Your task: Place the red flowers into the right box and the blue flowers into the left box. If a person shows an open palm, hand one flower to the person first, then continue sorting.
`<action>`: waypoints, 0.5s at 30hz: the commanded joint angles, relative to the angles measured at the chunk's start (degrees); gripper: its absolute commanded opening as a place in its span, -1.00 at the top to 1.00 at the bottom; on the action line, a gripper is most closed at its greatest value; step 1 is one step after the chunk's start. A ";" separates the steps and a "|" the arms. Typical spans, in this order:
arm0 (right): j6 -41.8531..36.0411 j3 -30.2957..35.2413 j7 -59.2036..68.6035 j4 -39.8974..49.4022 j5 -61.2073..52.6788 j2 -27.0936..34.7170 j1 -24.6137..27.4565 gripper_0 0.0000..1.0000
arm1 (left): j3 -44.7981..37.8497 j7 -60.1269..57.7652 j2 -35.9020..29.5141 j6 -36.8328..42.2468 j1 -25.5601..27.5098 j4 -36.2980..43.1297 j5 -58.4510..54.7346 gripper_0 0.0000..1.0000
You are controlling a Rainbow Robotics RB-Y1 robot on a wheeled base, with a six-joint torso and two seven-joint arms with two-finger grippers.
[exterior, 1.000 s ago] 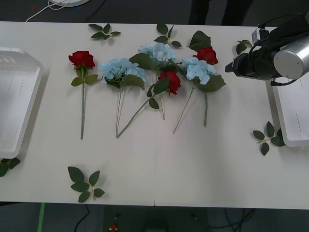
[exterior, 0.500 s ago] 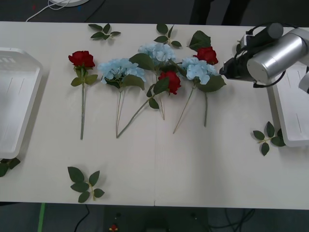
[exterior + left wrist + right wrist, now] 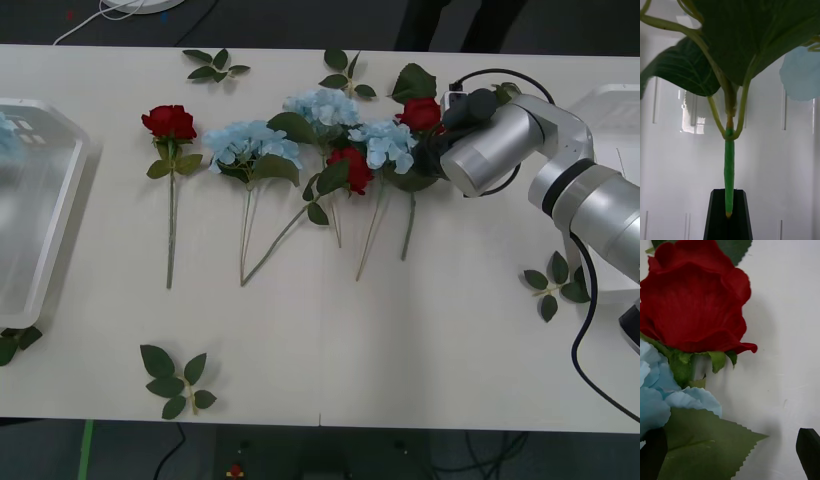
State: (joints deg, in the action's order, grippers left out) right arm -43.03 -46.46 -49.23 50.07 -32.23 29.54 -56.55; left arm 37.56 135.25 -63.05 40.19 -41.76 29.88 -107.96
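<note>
The right end effector (image 3: 730,452) sits low beside the rightmost rose (image 3: 423,113) near the tabletop's (image 3: 400,340) far right part, its black fingers (image 3: 809,452) spread apart and gripping nothing, with the rose head, a blue cluster (image 3: 385,143) and a serrated leaf lying between them. The left end effector (image 3: 729,215) is clenched on the tip of a green stem (image 3: 729,168) over the left box (image 3: 40,215) at the tabletop's left edge, leaves and a pale blue petal hanging above it.

The flowers look light and soft: fabric petals that would crush or deform under a squeeze, and thin plastic-looking stems that probably flex. The rose's stem (image 3: 410,225) looks the firmest grasp point, though blue petals and a leaf overlap it near the head, so a pinch there risks dragging the neighbour along. Two more red roses (image 3: 168,122) and two more blue clusters (image 3: 245,142) lie across the far middle. The right box (image 3: 625,100) shows at the right edge, behind the arm.
</note>
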 commanded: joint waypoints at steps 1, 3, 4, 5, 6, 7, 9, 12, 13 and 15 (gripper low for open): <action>2.87 0.14 -0.42 -2.87 2.44 -3.08 -3.12 -1.00 | -0.29 5.90 0.21 -1.52 3.00 2.20 -1.64 1.00; 4.01 0.14 -0.42 -4.19 2.96 -3.96 -3.04 -1.00 | -0.29 5.99 0.21 -1.78 3.35 2.29 -1.91 1.00; 4.54 0.14 -0.42 -4.80 3.14 -4.22 -3.04 -1.00 | -0.29 6.08 0.21 -1.96 3.44 2.20 -1.82 1.00; 5.15 -0.21 -0.42 -5.42 3.23 -4.58 -3.04 -1.00 | -0.29 6.08 0.12 -2.13 3.44 1.94 -1.56 1.00; 5.86 -0.56 -0.42 -6.03 3.23 -4.75 -3.04 -1.00 | -0.29 6.25 0.12 -2.39 3.35 1.59 -1.47 1.00; 6.65 -1.09 -0.42 -6.39 3.31 -4.84 -3.04 -1.00 | -0.29 6.43 0.03 -2.75 3.35 1.41 -1.29 0.99; 7.97 -2.32 -0.34 -7.00 3.31 -4.84 -3.04 -1.00 | -0.29 6.78 0.03 -3.71 3.35 1.15 -1.03 0.29; 9.81 -3.90 -0.07 -8.06 3.05 -4.66 -3.04 -1.00 | -0.29 7.13 -0.23 -5.12 3.35 0.89 -1.03 -0.87; 9.99 -4.17 -0.07 -8.23 3.05 -4.58 -3.04 -0.90 | -0.38 7.22 -0.23 -5.12 3.35 0.80 -1.03 -0.88; 9.99 -4.26 -0.07 -8.23 2.96 -4.31 -3.04 0.36 | -0.47 7.49 -0.41 -5.12 3.35 0.80 -1.38 -0.98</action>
State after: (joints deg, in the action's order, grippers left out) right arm -33.05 -49.46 -49.23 42.30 -29.62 25.56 -56.77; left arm 37.56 135.63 -62.74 35.91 -38.92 31.52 -109.16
